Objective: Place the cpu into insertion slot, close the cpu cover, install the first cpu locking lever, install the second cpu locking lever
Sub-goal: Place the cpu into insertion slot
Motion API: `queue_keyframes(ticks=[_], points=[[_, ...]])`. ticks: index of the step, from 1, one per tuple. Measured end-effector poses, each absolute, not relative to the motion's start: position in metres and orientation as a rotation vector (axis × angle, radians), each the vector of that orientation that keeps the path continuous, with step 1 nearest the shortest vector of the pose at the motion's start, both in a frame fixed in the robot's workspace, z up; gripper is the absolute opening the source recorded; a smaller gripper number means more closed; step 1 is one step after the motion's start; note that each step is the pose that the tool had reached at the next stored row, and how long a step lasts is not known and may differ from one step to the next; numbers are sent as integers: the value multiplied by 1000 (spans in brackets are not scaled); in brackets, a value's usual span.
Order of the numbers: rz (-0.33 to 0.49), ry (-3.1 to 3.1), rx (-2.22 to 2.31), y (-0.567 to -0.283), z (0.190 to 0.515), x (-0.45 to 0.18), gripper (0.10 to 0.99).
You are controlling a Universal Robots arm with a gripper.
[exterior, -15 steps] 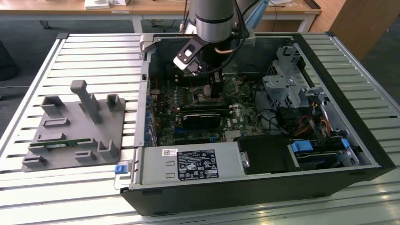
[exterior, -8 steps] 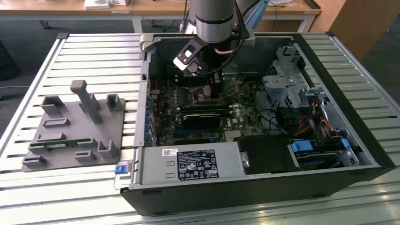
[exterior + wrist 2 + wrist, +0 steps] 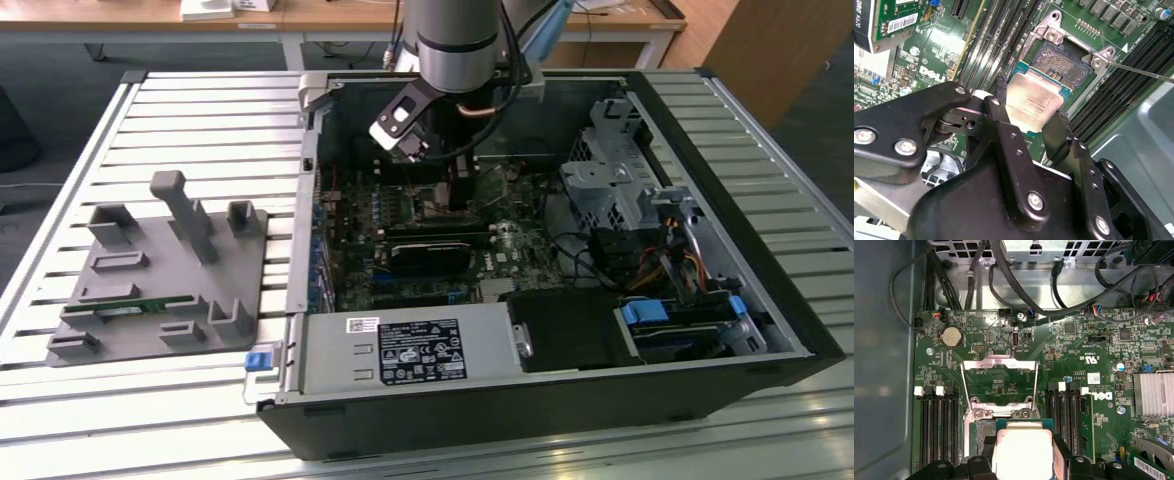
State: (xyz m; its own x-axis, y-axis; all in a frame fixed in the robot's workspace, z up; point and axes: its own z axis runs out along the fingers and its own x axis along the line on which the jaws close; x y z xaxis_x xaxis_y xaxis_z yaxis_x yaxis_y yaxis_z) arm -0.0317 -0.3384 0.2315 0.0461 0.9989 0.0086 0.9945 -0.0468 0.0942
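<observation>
The hand grips the cpu by two opposite edges, fingers closed on it, over the near edge of the insertion slot. Whether the chip touches the rim I cannot tell. The cpu cover stands folded open beyond. The chip is square, so it has no long axis; its silver top faces the wrist, and its sides run about parallel to the socket's. The risk, I judge, is a slight tilt or offset on seating, which would press on the socket's contacts and bend them.
</observation>
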Motion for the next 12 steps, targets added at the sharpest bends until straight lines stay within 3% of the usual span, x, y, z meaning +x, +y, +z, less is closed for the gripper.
queue_keyframes(ticks=[12], points=[[108,2126,2227,-338,227,-32,533]])
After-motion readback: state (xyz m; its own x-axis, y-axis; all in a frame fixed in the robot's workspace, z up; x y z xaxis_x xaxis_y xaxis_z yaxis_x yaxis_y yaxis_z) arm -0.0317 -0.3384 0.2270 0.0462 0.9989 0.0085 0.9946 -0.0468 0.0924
